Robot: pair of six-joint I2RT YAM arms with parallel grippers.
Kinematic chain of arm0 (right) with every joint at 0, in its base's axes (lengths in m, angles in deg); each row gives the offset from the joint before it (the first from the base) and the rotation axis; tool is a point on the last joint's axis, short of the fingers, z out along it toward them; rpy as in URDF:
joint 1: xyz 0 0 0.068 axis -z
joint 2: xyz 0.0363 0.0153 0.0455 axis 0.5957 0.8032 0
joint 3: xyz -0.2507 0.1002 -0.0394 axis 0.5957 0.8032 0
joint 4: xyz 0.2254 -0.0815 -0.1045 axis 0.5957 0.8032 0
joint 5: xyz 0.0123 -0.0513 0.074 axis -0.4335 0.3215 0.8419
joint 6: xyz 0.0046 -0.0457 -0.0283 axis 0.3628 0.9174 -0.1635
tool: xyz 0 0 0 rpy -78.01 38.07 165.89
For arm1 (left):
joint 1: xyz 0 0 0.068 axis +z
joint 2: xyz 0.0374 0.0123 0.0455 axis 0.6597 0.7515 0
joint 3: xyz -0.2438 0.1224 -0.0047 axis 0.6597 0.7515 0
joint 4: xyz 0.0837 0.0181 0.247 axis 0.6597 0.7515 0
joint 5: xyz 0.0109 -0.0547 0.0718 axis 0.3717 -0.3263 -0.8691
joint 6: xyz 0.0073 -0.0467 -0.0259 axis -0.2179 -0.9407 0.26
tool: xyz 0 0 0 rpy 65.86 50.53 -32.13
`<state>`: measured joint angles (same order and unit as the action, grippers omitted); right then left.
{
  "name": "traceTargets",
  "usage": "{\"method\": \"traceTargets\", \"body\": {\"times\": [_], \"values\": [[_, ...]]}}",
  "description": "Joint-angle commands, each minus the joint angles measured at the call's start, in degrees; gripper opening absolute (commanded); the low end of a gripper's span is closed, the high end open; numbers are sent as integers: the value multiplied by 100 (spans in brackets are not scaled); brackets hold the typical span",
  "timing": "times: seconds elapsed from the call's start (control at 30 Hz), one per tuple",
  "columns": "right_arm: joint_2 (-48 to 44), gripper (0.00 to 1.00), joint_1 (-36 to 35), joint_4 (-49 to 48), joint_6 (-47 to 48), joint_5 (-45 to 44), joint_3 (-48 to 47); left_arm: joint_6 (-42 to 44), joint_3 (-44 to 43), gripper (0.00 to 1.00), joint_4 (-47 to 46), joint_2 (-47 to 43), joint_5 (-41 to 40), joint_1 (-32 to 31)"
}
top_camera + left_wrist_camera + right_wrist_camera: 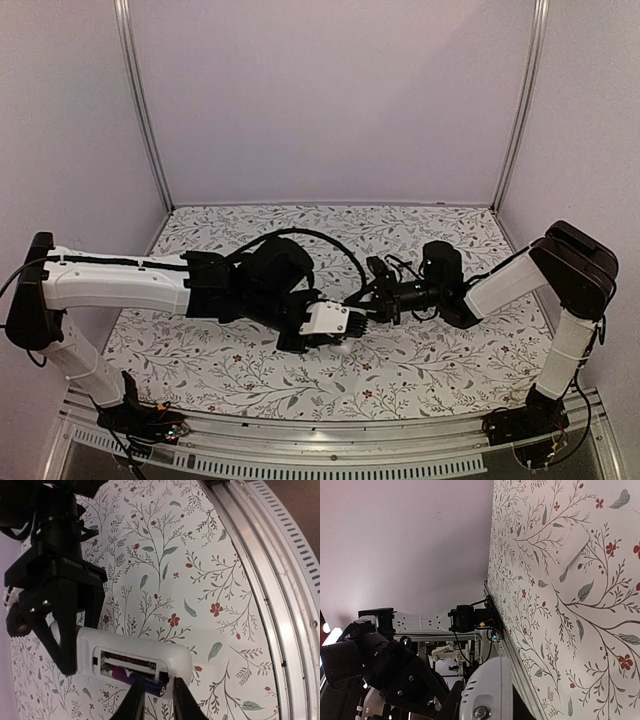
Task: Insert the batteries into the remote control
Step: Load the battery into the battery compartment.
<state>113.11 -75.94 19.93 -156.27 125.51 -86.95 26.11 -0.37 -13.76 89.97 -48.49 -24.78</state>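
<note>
One battery in remote bay; L claw grip unclear, R claw pinching remote.

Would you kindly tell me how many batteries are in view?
1: a purple-and-blue cylindrical battery sits in the slim white plastic remote control's open compartment, at the tips of the left gripper; another may be hidden.

left arm, right arm: white link shells, black joints and wrists. rounded black elbow housings. black strip along top of left forearm. thick black cable looping off left wrist. black bases with coloured wiring at near table edge. right gripper: matte black, angular body, small silver screws, tapered fingers. left gripper: black, pointed tips.
</note>
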Motion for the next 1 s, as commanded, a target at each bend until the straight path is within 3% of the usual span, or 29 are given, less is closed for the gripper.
{"method": "traceTargets", "body": {"times": [0.0,0.97], "values": [[-82,0,-46,-89,59,73,-86,120,-77,20,-51,144,-39,-82],[-74,0,-107,-278,-53,85,-90,33,-53,15,-131,320,-184,35]]}}
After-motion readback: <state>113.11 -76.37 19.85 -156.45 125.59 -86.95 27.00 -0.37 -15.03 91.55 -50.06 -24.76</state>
